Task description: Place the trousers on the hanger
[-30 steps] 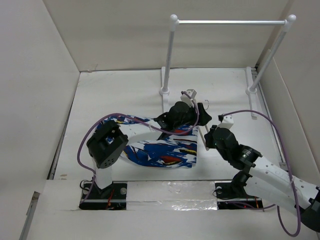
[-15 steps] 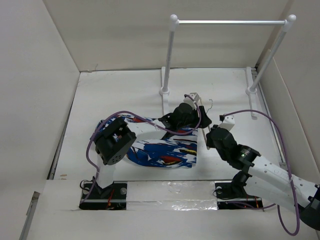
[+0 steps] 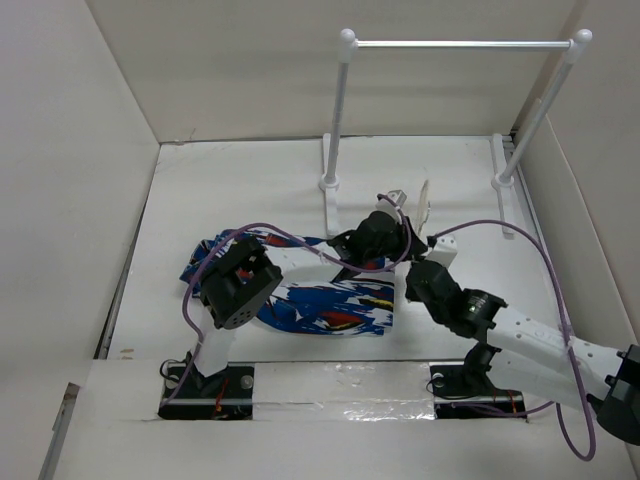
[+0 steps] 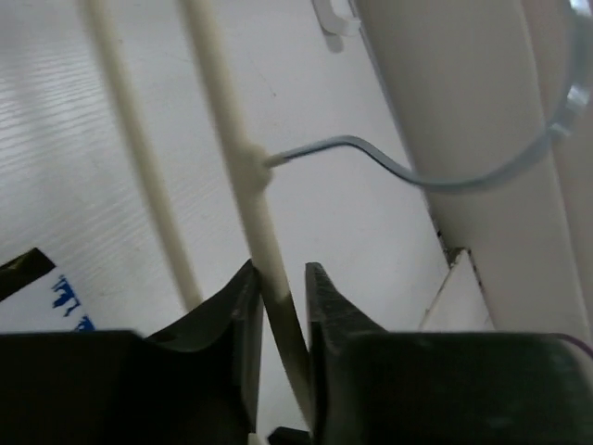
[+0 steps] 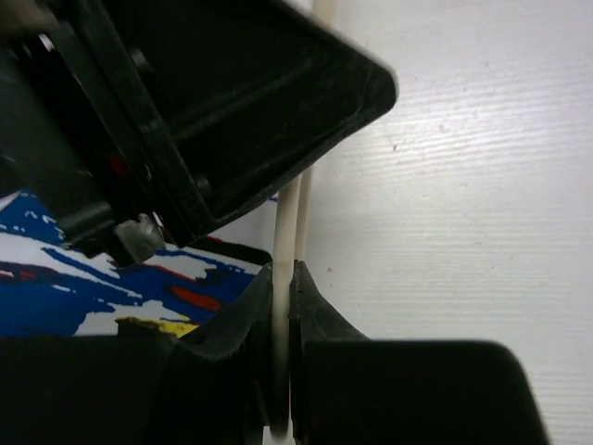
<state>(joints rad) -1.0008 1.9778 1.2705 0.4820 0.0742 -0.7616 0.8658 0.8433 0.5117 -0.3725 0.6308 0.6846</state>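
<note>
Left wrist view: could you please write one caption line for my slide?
Left gripper clamps the hanger on its cream bar, close to the metal hook.

The white desk (image 3: 230, 190) carries the trousers (image 3: 330, 305), spread flat near its front edge, blue with white, red and black patches. A white-poled rack (image 3: 338, 110) stands toward its far side.

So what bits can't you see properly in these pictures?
- The hanger: in the top view, the left arm and the right arm cover most of it. Only one end shows.
- The trousers: in the top view the left arm lies across them. The right wrist view cuts them off at its edge.
- The left gripper: in the left wrist view, it is unclear whether it pinches the hanger or just sits around it.
</note>
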